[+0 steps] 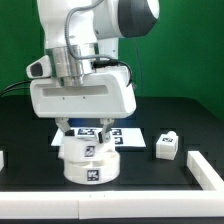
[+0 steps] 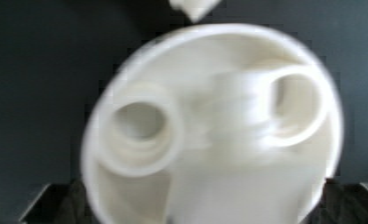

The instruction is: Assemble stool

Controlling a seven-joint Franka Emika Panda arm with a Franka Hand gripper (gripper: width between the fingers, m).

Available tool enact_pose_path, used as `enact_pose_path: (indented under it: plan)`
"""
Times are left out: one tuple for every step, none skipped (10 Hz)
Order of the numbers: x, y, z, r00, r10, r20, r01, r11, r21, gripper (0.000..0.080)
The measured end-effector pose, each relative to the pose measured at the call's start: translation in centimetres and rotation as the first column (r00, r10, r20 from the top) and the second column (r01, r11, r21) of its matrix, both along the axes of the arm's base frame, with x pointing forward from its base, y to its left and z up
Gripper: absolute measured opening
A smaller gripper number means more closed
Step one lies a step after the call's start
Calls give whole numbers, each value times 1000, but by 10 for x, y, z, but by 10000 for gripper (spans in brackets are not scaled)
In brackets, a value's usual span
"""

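Seat: the round seat [image 1: 88, 160] stands on the black table [image 1: 170, 180], right under the arm, sockets facing up in the wrist view [image 2: 199, 125].
Gripper: the gripper [image 1: 88, 135] sits low over the seat; its fingers are parted.
Leg: a loose leg [image 1: 167, 146] lies nearby toward the exterior view's right.
Step, likely: seating or twisting a leg into a socket.
Advice: keep the part vertical over its socket, press gently, and watch that the seat does not slide.
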State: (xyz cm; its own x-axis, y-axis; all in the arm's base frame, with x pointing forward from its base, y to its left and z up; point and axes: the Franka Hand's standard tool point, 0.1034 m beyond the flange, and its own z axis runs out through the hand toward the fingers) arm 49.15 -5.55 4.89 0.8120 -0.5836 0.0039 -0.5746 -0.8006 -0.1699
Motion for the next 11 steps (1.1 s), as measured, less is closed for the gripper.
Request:
enact_pose_path:
  plan:
    - [5,3,-3,1000,-6,-3,6,1000,5,649]
    - [18,6,5,1000,-2,17,2,1000,6,649]
    - [24,5,10,1000,-3,31,3,1000,4,649]
    - [23,6,8,1000,-2,29,1,1000,5,649]
    - [23,4,8,999,19,32,-19,1000,1,649]
    - [22,1,7,999,42,34,-42,999,-5,649]
    - [18,-1,2,998,58,30,-58,998,-7,649]
    - [17,0,-2,998,59,31,-59,998,-11,649]
    - [17,1,-5,997,68,32,-68,998,-14,649]
    - [15,0,-8,996,79,31,-78,997,-16,649]
    - [16,0,-7,996,80,32,-80,997,-16,649]
